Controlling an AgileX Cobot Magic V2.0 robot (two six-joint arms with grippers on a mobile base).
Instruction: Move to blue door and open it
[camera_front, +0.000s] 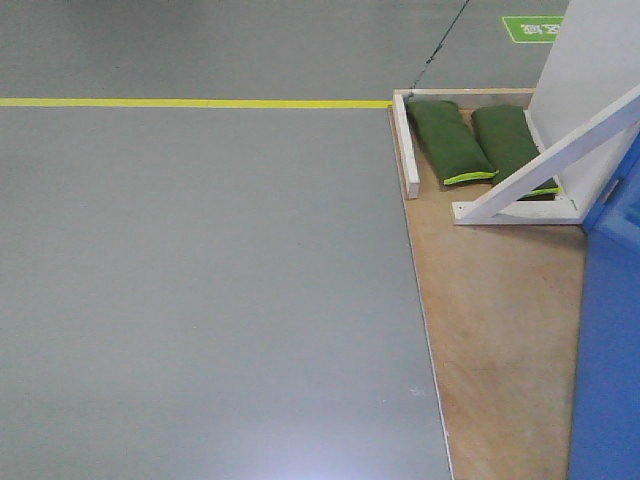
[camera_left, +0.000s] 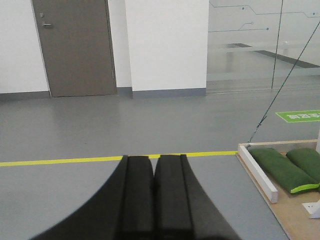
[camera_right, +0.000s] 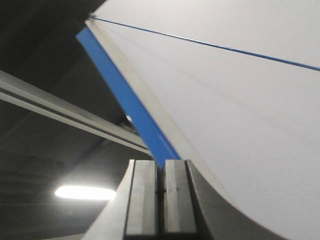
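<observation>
A broad bright-blue panel (camera_front: 610, 330) fills the right edge of the front view; it looks like the blue door, and no handle or lock shows on it. Neither gripper appears in that view. In the left wrist view my left gripper (camera_left: 154, 158) points over the grey floor, its black pads pressed together with nothing between them. In the right wrist view my right gripper (camera_right: 161, 162) is tilted upward and also shut and empty. Above its tips a narrow blue strip (camera_right: 127, 100) runs along a white panel (camera_right: 230, 100); I cannot tell whether the strip belongs to the door.
A wooden platform (camera_front: 500, 300) lies on the grey floor. It carries two green sandbags (camera_front: 448, 140), a white diagonal brace (camera_front: 550, 165) and a white wall panel (camera_front: 590, 70). A yellow floor line (camera_front: 190, 102) crosses ahead. A grey room door (camera_left: 75, 47) stands far off.
</observation>
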